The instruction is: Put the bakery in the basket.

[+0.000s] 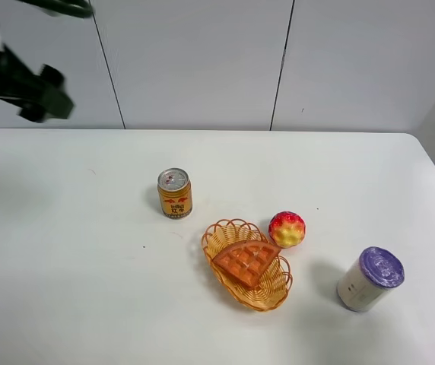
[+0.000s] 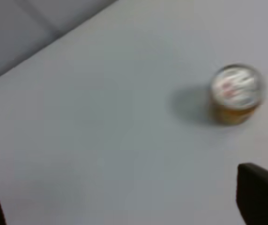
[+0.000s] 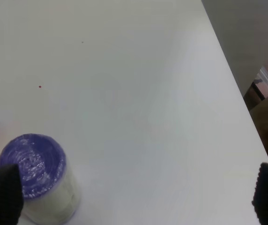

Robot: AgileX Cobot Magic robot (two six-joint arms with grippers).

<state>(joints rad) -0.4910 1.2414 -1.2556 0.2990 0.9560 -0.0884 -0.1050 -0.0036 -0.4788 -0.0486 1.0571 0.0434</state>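
The bakery point(image 1: 246, 261), an orange-brown waffle wedge with a grid pattern, lies inside the wicker basket point(image 1: 272, 296) at the table's front middle. My left gripper point(image 1: 46, 97) is raised high at the far left, well away from both. In the left wrist view it point(image 2: 125, 208) is open and empty, with the dark fingertips point(image 2: 260, 197) wide apart above bare table. My right gripper point(image 3: 135, 197) is open and empty over the table's right side; it does not show in the exterior high view. The basket and the waffle show in neither wrist view.
A gold drink can point(image 1: 175, 193) stands behind and left of the basket, also in the left wrist view point(image 2: 237, 93). A red-yellow fruit point(image 1: 287, 229) sits beside the basket's right rim. A purple-lidded white canister point(image 1: 369, 278) stands front right, also in the right wrist view point(image 3: 35, 176).
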